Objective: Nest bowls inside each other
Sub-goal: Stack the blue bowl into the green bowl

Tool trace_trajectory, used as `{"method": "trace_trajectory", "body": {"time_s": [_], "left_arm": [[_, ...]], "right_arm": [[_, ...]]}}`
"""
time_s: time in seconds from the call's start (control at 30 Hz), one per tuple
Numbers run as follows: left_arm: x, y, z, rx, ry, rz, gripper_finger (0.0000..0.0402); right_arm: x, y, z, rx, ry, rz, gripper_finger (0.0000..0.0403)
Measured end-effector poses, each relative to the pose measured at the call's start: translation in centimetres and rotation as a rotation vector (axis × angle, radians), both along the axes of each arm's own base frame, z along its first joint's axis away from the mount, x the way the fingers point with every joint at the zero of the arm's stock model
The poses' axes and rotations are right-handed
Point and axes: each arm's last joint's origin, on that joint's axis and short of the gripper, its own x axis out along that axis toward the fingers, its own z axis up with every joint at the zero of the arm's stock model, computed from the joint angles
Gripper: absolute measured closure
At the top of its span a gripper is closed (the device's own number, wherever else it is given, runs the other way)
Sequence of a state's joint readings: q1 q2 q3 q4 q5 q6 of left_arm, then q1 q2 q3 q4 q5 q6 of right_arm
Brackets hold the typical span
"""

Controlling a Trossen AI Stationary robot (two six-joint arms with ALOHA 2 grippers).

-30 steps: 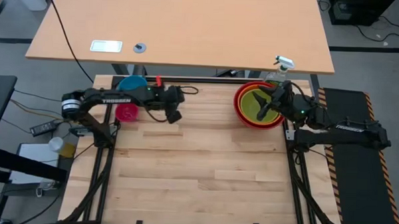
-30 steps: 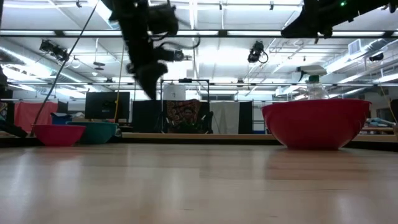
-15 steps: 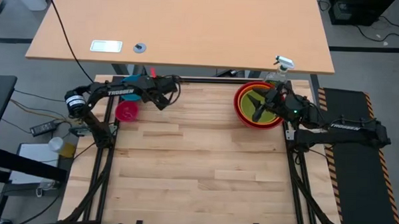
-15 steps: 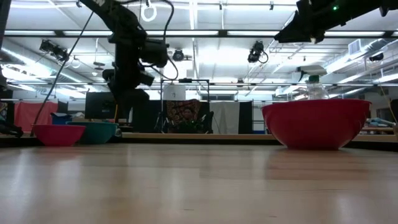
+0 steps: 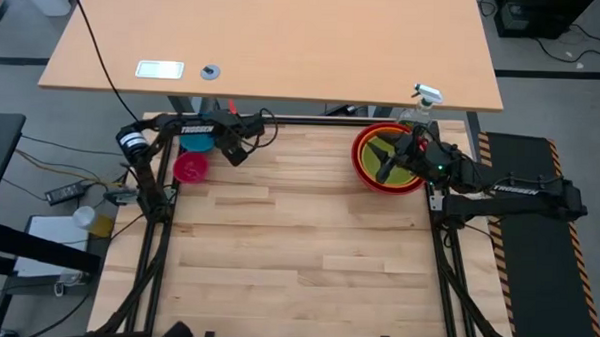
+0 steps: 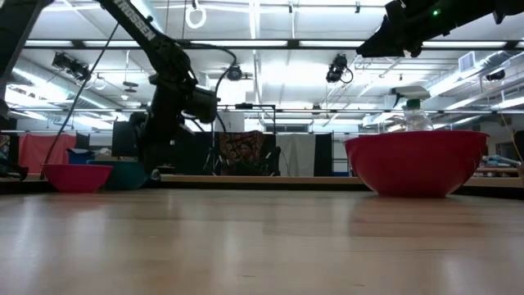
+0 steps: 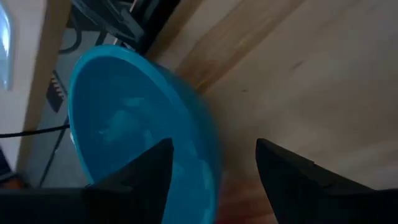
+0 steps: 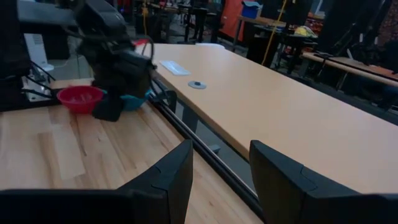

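High view shows the left gripper [image 5: 233, 152] with fingers apart, empty, just beside the blue bowl [image 5: 198, 135] and pink bowl [image 5: 191, 168]. Right gripper [image 5: 383, 172], fingers apart, hangs over the lime green bowl [image 5: 400, 164] nested in orange and red.

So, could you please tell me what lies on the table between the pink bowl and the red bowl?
Nothing: in the high view the wood between the pink bowl and the red bowl is bare. Only the left gripper hangs near its left end.

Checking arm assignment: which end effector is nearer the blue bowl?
Left. The left end effector is open right beside the blue bowl; the right end effector hangs over the red bowl across the table.
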State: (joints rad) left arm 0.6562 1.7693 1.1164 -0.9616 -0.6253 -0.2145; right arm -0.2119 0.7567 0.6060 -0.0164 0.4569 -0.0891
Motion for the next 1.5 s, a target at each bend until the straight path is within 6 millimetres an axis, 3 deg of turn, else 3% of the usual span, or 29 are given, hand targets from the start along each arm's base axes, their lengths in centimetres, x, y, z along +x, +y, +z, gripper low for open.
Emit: {"method": "trace_trajectory", "body": {"time_s": [0.13, 0.27, 0.47, 0.7, 1.0, 1.17, 1.33, 1.4, 1.5], "left_arm": [[-0.3, 0.7, -1.1, -0.025, 0.045, 0.017, 0.0171], [-0.6, 1.3, -2.0, -0.053, 0.077, 0.022, 0.0197], [-0.8, 1.5, -2.6, -0.068, 0.094, 0.029, 0.0269], [-0.7, 1.5, -2.6, -0.091, 0.117, -0.022, 0.0383], [1.0, 1.0, -1.5, -0.074, 0.122, -0.109, 0.0396], [4.6, -0.2, -0.1, -0.055, 0.141, -0.427, 0.0398], [10.1, -3.3, 1.2, -0.08, 0.079, -1.047, 0.0399], [12.3, -4.7, 2.0, -0.006, 0.018, -1.258, 0.0398], [15.3, -6.1, 4.4, 0.183, -0.114, -1.412, 0.0398]], "right_arm": [[0.0, 0.0, 0.0, 0.002, 0.0, 0.014, 0.0238], [0.0, 0.0, 0.0, -0.005, 0.005, 0.015, 0.0238], [0.0, 0.0, 0.0, -0.011, 0.01, 0.016, 0.0238], [0.0, 0.0, 0.0, -0.015, 0.009, 0.017, 0.0238], [0.1, 0.0, 0.1, -0.021, 0.005, 0.017, 0.0238], [0.1, 0.0, 0.2, -0.025, -0.012, 0.018, 0.0238], [-0.4, 0.0, 0.6, -0.066, -0.003, -0.013, 0.0238], [-1.2, 0.1, 1.1, -0.085, -0.024, -0.044, 0.0238], [-2.5, 0.4, 1.7, -0.098, -0.064, -0.056, 0.0238]]}}
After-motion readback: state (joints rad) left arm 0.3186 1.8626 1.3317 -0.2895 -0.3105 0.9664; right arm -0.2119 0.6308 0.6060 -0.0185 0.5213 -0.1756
